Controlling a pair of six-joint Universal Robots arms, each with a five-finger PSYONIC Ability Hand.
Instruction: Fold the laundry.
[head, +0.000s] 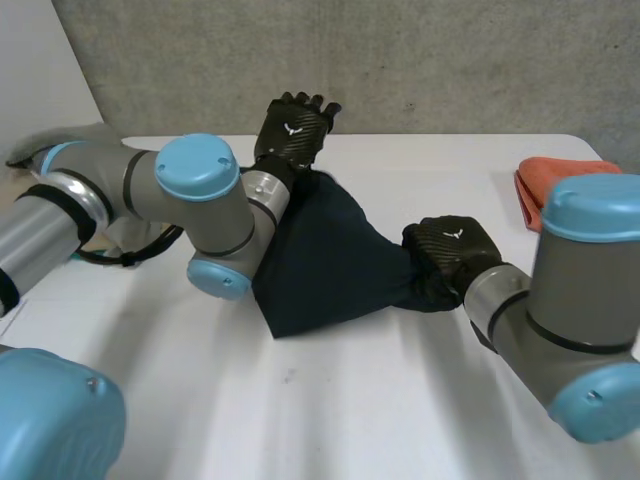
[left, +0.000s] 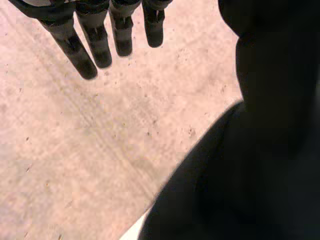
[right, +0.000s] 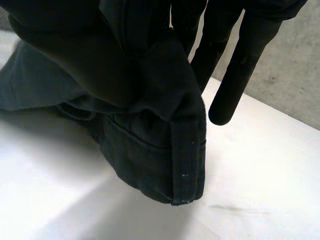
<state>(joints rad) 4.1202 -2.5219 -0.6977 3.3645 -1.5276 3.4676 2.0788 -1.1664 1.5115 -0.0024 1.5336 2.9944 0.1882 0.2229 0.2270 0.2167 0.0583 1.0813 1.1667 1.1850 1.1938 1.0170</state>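
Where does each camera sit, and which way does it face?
Head view: between and behind the arms, looking down at the white table; both arms, left hand and right hand show.
Left wrist view: on the left wrist, facing the wall past its own hand.
Right wrist view: on the right wrist, along its own hand, shut on a corner of the dark cloth.
All share the dark cloth.
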